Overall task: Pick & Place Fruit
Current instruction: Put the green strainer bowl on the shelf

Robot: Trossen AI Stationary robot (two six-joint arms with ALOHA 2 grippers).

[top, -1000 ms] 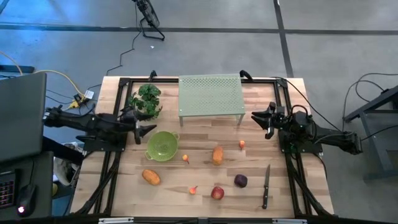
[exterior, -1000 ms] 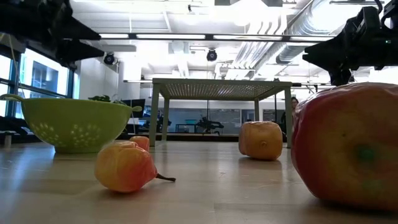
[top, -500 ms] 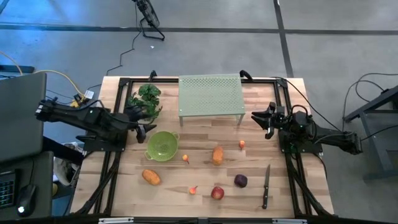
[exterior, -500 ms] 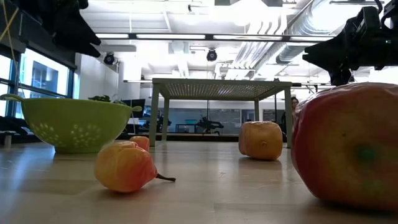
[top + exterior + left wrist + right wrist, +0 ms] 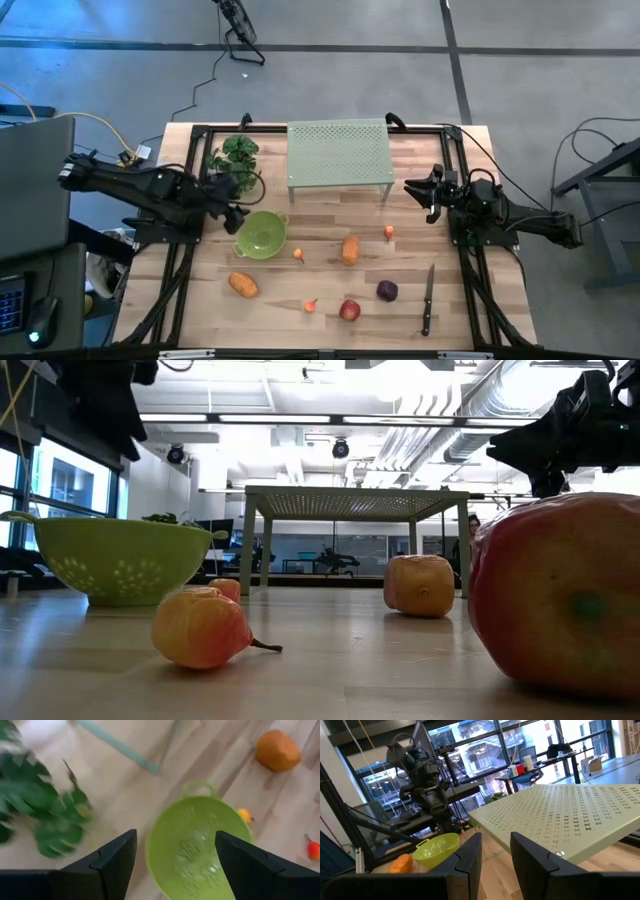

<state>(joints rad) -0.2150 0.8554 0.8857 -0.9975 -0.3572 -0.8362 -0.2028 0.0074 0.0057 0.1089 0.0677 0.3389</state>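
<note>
High view: the fruit (image 5: pixel 349 249) lies loose on the table (image 5: pixel 460 310) in front of the green colander (image 5: pixel 261 235), likely light, rounded, prone to roll, best pinched across the middle. The left gripper (image 5: pixel 232 215), jaws apart and empty, has turned in place between the plant (image 5: pixel 236 158) and the colander's rim. Low view: the apple (image 5: pixel 560 595) sits nearest; right wrist view: the right gripper (image 5: pixel 495 851) idles part open by the rack (image 5: pixel 570 817), unchanged.

Grey concrete floor (image 5: pixel 330 90) with dark seam lines, cables trailing across. White ceiling (image 5: pixel 300 390), strip lights, exposed ducts (image 5: pixel 440 430). Tall windows (image 5: pixel 485 755) behind; desks with clutter (image 5: pixel 555 760).
</note>
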